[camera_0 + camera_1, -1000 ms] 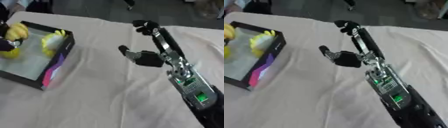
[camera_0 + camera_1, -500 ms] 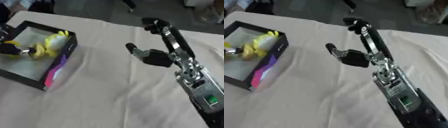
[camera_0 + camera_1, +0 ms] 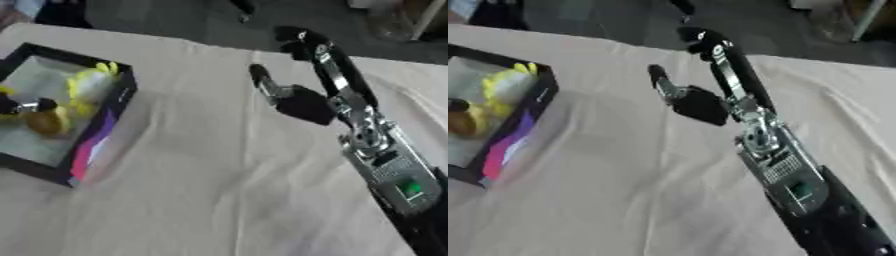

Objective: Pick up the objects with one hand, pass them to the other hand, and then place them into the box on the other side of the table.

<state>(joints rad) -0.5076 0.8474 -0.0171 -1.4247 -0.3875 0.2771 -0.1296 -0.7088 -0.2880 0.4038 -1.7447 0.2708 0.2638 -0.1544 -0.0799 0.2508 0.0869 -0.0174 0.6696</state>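
A: Left eye view — what does it show?

B: The right hand [image 3: 302,100] held over a cloth-covered worktop [image 3: 210,190], fingers bent and close together, thumb angled out toward the box, nothing in it. Its silver and black forearm runs down to the lower right corner, a green patch on its casing. Well to the hand's left sits a black box [image 3: 105,135] with a pink and purple side panel. Inside lie a pale yellow toy [image 3: 87,85] at the far corner and a darker yellow object [image 3: 48,122] nearer, touching or just beside it.

A: And the left hand?

B: Only a small dark and silver piece, the left hand [image 3: 22,106], shows at the picture's left edge inside the box, just beside the darker object. Whether its fingers are apart or together cannot be told.

A: The right eye view?

B: The same scene, shifted. The right hand's fingers reach up toward the far edge of the worktop, palm facing the box. The box is cut by the left edge, both yellow things partly visible within.
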